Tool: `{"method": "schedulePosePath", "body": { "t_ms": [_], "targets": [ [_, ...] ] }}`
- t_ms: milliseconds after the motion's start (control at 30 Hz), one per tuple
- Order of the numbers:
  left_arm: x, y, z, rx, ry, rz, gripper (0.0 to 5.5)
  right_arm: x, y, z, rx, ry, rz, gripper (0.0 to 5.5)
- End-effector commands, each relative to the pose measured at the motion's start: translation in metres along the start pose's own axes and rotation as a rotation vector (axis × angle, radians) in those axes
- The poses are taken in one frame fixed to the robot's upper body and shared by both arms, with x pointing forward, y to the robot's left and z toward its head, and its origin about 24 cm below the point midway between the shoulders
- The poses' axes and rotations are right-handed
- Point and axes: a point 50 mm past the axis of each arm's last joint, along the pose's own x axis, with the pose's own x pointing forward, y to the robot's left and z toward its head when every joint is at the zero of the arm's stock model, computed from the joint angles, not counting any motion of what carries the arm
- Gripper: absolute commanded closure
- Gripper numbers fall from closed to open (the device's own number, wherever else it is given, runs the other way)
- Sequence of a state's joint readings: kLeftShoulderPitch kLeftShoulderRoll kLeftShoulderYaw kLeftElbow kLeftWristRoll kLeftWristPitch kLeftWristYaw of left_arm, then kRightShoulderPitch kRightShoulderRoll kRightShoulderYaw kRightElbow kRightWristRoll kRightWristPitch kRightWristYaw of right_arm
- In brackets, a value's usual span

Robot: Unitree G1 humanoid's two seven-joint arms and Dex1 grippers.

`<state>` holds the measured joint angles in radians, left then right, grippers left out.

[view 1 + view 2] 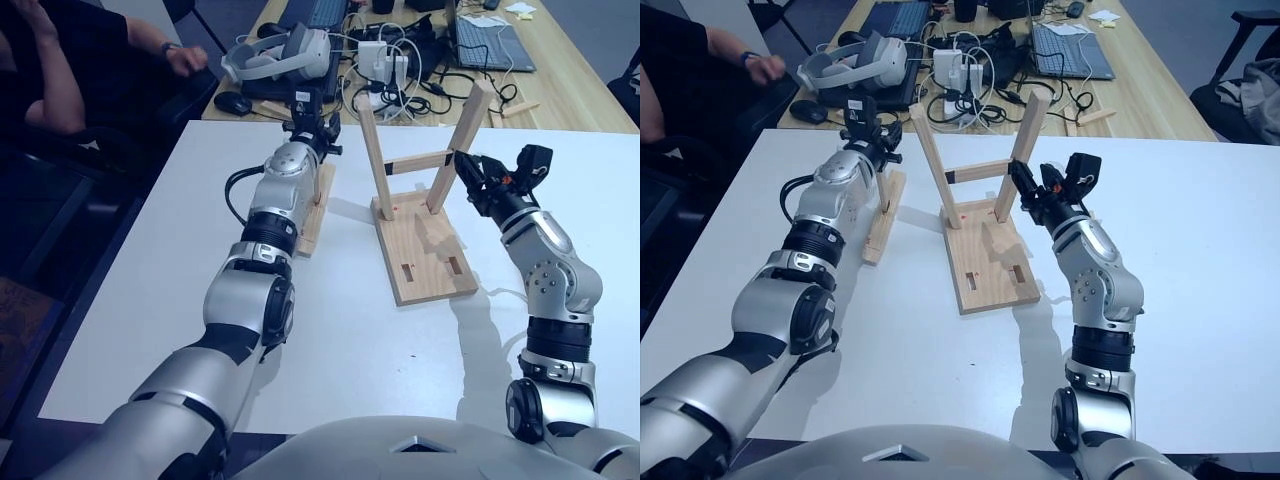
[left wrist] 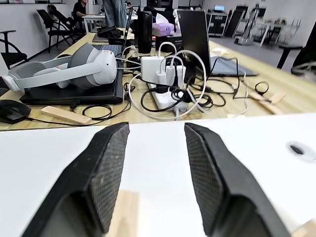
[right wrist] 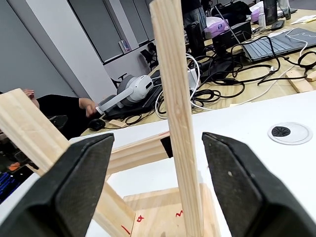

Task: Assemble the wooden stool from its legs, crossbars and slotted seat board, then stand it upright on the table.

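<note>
The slotted seat board lies flat on the white table. At its far end two legs lean up in a V, joined by a crossbar. My right gripper is open and close beside the right leg, which is not between its fingers. Another leg assembly lies flat on the table to the left of the board. My left gripper is open just over its far end, and pale wood shows below the fingers.
A wooden desk behind the table carries a headset, a mouse, cables with a power strip, a laptop and a loose wooden bar. A cable grommet sits in the table. A person sits at the back left.
</note>
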<state>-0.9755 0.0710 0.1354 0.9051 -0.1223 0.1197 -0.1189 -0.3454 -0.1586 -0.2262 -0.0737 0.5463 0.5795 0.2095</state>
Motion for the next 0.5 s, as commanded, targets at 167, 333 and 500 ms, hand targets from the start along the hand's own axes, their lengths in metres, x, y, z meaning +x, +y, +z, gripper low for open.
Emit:
{"method": "schedulePosePath", "body": {
  "t_ms": [167, 333, 500],
  "targets": [
    [-0.004, 0.039, 0.043, -0.004, -0.118, 0.153, 3.43, 0.002, -0.004, 0.005, 0.032, -0.007, -0.019, 2.22],
    [-0.022, 0.071, -0.009, 0.124, 0.111, 0.190, 3.43, 0.000, -0.003, 0.003, 0.044, -0.012, -0.021, 2.22],
    [-0.027, 0.047, -0.029, 0.124, 0.172, 0.084, 3.43, -0.002, -0.004, 0.000, 0.051, -0.006, -0.020, 2.22]
  ]
}}
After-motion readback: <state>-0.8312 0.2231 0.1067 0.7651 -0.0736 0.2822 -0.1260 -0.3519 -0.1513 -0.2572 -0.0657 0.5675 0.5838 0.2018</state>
